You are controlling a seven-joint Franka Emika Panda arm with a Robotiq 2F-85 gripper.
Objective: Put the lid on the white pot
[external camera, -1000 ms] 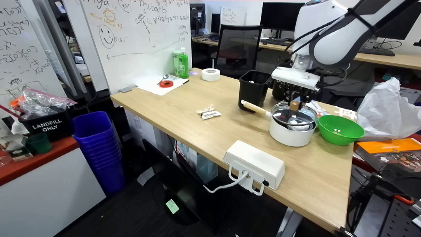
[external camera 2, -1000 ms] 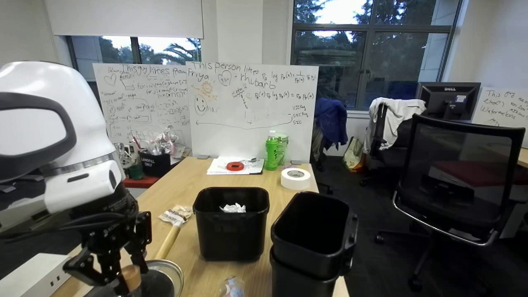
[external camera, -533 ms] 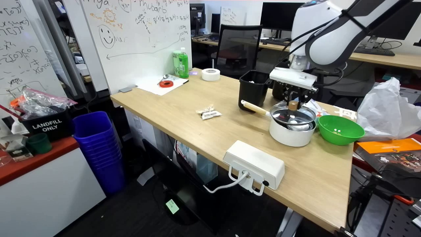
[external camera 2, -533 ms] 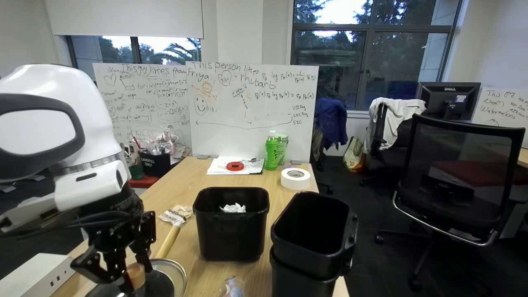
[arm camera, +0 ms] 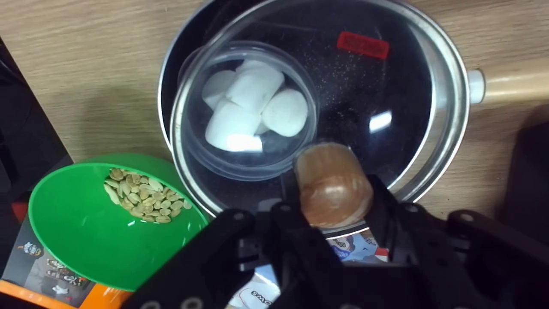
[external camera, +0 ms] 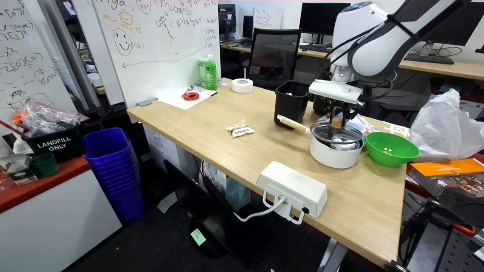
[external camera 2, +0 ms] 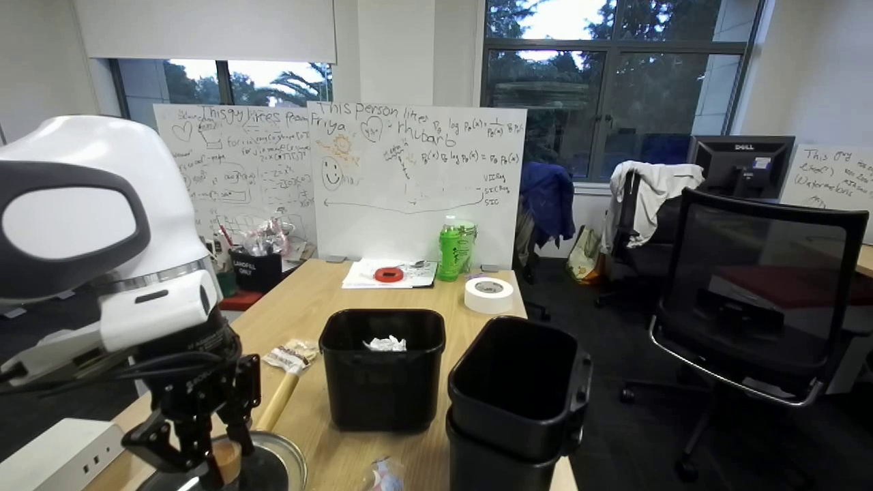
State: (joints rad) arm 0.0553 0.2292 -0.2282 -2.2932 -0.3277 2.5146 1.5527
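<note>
Both sides of the claw (arm camera: pixel 333 183) are being clamped about the brown knob (arm camera: pixel 335 195). By it the lid (arm camera: pixel 347 107) is being held over the white pot (external camera: pixel 334 156), seemingly off-centre toward the handle (arm camera: pixel 517 82); contact is not being clearly shown. A slight shift away from the handle, then gentle lowering before release, is probably being called for.

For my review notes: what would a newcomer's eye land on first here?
Likely the bright green round bowl, in an exterior view just right of the round white pot. Next, over the pot, the round metal-rimmed glass lid, its brown wood-like knob between the black fingers. Through the glass, white marshmallow-like lumps show in a clear round tub.
</note>
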